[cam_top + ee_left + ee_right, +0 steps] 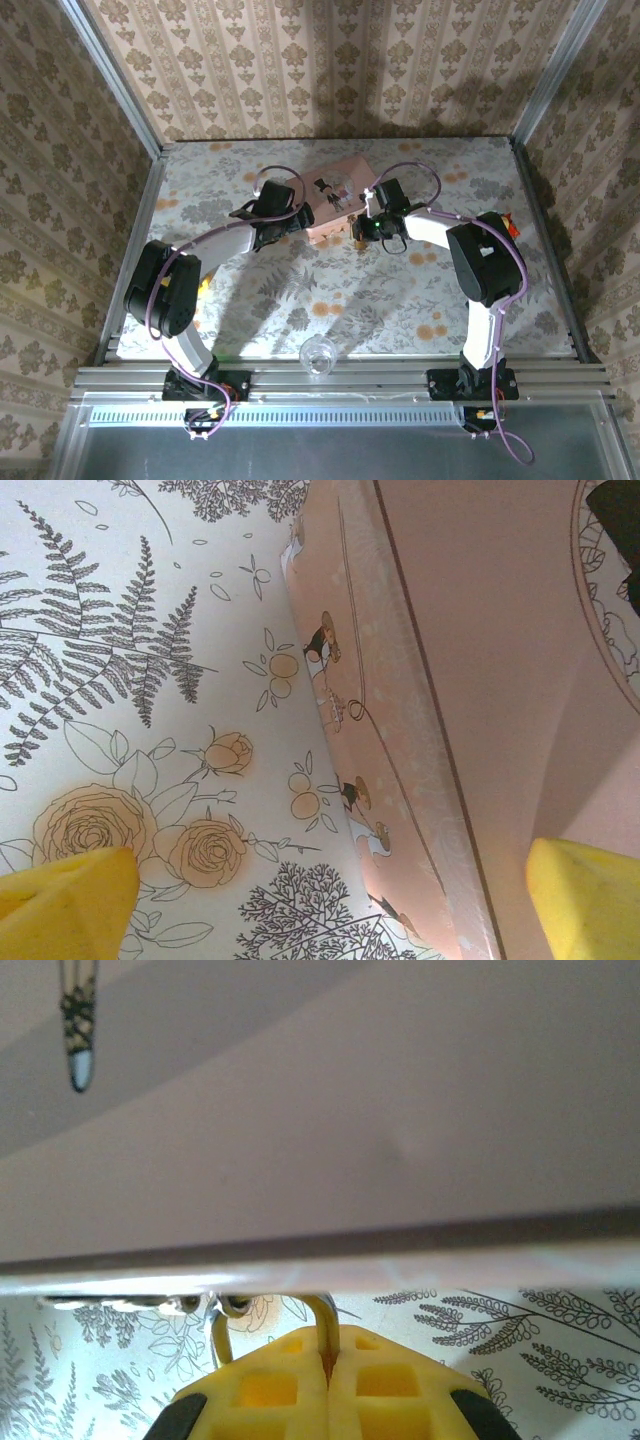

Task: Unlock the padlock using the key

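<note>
Well, from above, both arms reach in to the pink box (335, 198) at the middle of the flowery worktop (300, 290). The left claw (272, 222) is at its left end and the right claw (385, 232) at its right corner. A small brass piece, likely the padlock, shows at the box's front edge; the key is too small to pick out here.

At the left wrist, the left claw (320, 900) is spread wide. One yellow pad hangs over the worktop (150, 630) and the other over the box (470, 660), gripping nothing.

At the right wrist, the right claw (327, 1360) is pressed together right under the box's edge (350, 1140), pinching a thin silvery hoop (322, 1322). I take that for the padlock's shackle, though the brass body is hidden behind the pads. The key I cannot find.

My worry is that pinch. The hoop is thin, smooth wire held only at the tips, so any tug could twist it or let it slip out. With the left claw spread, nothing steadies the box, so a pull could drag it along. A lock dangling by its shackle would swing away from a key.
</note>
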Controlling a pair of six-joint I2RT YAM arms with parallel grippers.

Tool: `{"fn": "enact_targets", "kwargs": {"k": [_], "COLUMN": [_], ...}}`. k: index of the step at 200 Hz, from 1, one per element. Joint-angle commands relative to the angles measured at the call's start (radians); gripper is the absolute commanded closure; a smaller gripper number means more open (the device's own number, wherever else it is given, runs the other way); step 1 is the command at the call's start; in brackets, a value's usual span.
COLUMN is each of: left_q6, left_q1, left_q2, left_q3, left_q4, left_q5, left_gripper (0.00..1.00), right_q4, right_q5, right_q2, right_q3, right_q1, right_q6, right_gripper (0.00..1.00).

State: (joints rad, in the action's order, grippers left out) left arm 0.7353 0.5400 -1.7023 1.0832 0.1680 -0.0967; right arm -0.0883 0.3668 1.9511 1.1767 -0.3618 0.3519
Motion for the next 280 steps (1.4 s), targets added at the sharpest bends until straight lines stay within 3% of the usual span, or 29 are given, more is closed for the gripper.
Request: {"fn": "enact_targets", "kwargs": {"k": [1,77,280], "left_q6": [-0.032,-0.016,0.013], "left_q1": [0.022,0.082,0.103], "left_q2": [-0.01,-0.04,-0.043], "left_q3": [-0.014,-0.026,-0.107], "left_q4": [0.005,-0.005,-0.045], "left_q5": [-0.035,-0.067,-0.047], "left_gripper": [0.0,0.0,0.0], "right_q4": [0.068,0.143,0.312], "right_q5": [-0.001,0.003,-0.044], "right_q2": [-0.03,-0.055,-0.031], "right_q3": [-0.04,-0.089,-0.145], "right_q1": [0.001,0.001,0.028], "right_q6": [0.092,0.238,0.513], "right_gripper": [1.0,1.0,1.0]}}
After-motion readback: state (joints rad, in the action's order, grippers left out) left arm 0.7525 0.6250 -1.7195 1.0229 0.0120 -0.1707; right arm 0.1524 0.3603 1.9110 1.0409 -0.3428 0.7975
